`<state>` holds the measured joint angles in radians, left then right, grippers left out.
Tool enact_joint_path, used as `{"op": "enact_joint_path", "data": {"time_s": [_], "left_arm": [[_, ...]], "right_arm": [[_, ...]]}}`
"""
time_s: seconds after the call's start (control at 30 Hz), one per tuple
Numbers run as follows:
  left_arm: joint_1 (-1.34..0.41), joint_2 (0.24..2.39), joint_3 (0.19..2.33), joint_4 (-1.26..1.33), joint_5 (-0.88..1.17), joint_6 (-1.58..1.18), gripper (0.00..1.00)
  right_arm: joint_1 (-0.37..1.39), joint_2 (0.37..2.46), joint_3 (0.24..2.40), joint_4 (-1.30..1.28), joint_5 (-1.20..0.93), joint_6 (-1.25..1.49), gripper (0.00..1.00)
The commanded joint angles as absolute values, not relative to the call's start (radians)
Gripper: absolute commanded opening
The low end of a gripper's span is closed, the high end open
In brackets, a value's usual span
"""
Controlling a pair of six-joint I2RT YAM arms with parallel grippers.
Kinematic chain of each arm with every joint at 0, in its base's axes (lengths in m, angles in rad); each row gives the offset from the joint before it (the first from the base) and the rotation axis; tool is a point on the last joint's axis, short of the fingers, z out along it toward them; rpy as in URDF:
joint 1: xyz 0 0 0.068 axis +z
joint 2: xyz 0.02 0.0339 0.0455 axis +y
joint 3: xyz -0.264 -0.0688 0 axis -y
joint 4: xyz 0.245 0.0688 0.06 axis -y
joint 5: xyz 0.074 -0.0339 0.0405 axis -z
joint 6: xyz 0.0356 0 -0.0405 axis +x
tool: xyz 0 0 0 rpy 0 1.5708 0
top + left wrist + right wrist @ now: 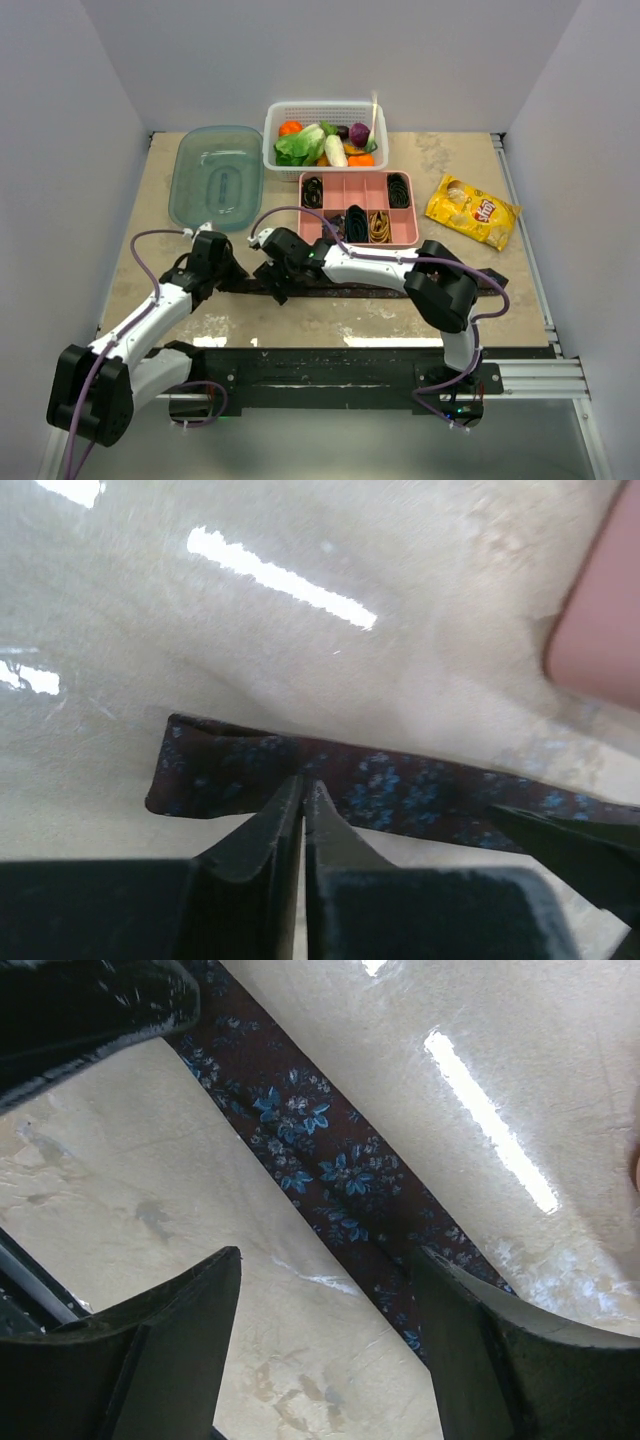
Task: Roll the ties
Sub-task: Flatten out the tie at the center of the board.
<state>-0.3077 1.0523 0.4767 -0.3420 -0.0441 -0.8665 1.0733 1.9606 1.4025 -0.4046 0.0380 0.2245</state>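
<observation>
Overhead, the maroon tie [370, 291] lies flat and unrolled across the table [330, 315]. It sits in front of the pink tray [305, 205], which holds black and gold coiled ties [355, 222]. Only the wrist views resolve its blue floral print and the jaw spacing.

Left gripper [303, 783]: lowered at the tie's left end. The jaws are nearly together, with a thin slit between them, and the tips meet the fabric's near edge. Whether fabric is pinched cannot be told.

Right gripper [328, 1255]: just beside the left one, with its arm reaching leftward along the tie. The jaws are wide apart over the tie and hold nothing.
</observation>
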Motion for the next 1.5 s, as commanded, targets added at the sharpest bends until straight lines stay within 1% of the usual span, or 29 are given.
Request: {"op": "enact_joint_path", "data": {"time_s": [0.0,0.07,0.1,0.23,0.27,0.3,0.33,0.37,0.43,0.47,0.6,0.83,1.0,1.1,1.13,1.17,1.2,1.23,1.27,1.3,1.37,1.43,1.47], "left_arm": [[-0.304,0.993,0.560,-0.373,-0.072,-0.815,0.16],[-0.304,0.991,0.566,-0.371,-0.058,-0.804,0.20],[-0.302,0.992,0.568,-0.370,-0.051,-0.801,0.21],[-0.301,1.006,0.568,-0.356,-0.028,-0.784,0.28],[-0.301,1.009,0.568,-0.354,-0.020,-0.782,0.35],[-0.302,1.011,0.569,-0.356,-0.018,-0.782,0.40],[-0.301,1.011,0.569,-0.354,-0.017,-0.781,0.46],[-0.301,1.009,0.571,-0.353,-0.017,-0.778,0.55],[-0.299,1.003,0.572,-0.356,-0.017,-0.776,0.65],[-0.299,1.002,0.577,-0.360,-0.020,-0.775,0.67],[-0.299,1.000,0.589,-0.370,-0.026,-0.764,0.69],[-0.296,1.002,0.598,-0.385,-0.029,-0.758,0.69],[-0.295,0.994,0.597,-0.390,-0.032,-0.755,0.68],[-0.293,0.996,0.598,-0.393,-0.035,-0.755,0.68],[-0.293,0.996,0.597,-0.393,-0.034,-0.753,0.68],[-0.293,0.996,0.597,-0.393,-0.034,-0.752,0.68],[-0.293,0.997,0.597,-0.393,-0.035,-0.752,0.68],[-0.293,0.997,0.595,-0.394,-0.035,-0.750,0.68],[-0.293,1.000,0.595,-0.393,-0.037,-0.749,0.68],[-0.293,1.000,0.597,-0.393,-0.037,-0.747,0.68],[-0.293,1.006,0.595,-0.394,-0.037,-0.747,0.68],[-0.293,1.008,0.594,-0.394,-0.037,-0.747,0.68],[-0.293,1.008,0.594,-0.393,-0.038,-0.746,0.68]], "right_arm": [[1.077,1.887,1.408,-0.431,0.122,0.180,0.75],[1.077,1.861,1.382,-0.448,0.136,0.164,0.78],[1.075,1.841,1.358,-0.457,0.149,0.158,0.82],[1.077,1.801,1.289,-0.509,0.265,0.149,0.94],[1.074,1.792,1.273,-0.517,0.279,0.147,0.96],[1.074,1.784,1.246,-0.529,0.293,0.149,0.99],[1.072,1.766,1.230,-0.535,0.301,0.153,0.99],[1.069,1.758,1.217,-0.540,0.305,0.153,0.99],[1.060,1.747,1.178,-0.540,0.304,0.163,0.99],[1.043,1.741,1.166,-0.540,0.296,0.166,0.99],[0.990,1.729,1.112,-0.515,0.224,0.161,0.98],[0.962,1.755,1.081,-0.497,0.190,0.143,0.95],[0.939,1.752,1.059,-0.468,0.135,0.124,0.88],[0.930,1.749,1.058,-0.471,0.132,0.115,0.88],[0.927,1.741,1.058,-0.471,0.130,0.114,0.86],[0.925,1.737,1.060,-0.472,0.126,0.110,0.81],[0.923,1.732,1.060,-0.472,0.124,0.109,0.66],[0.922,1.727,1.061,-0.472,0.124,0.109,0.56],[0.922,1.729,1.062,-0.479,0.126,0.107,0.49],[0.922,1.729,1.063,-0.480,0.132,0.110,0.47],[0.922,1.729,1.063,-0.485,0.132,0.112,0.44],[0.922,1.727,1.063,-0.491,0.137,0.115,0.36],[0.922,1.724,1.066,-0.494,0.137,0.114,0.26]]}}
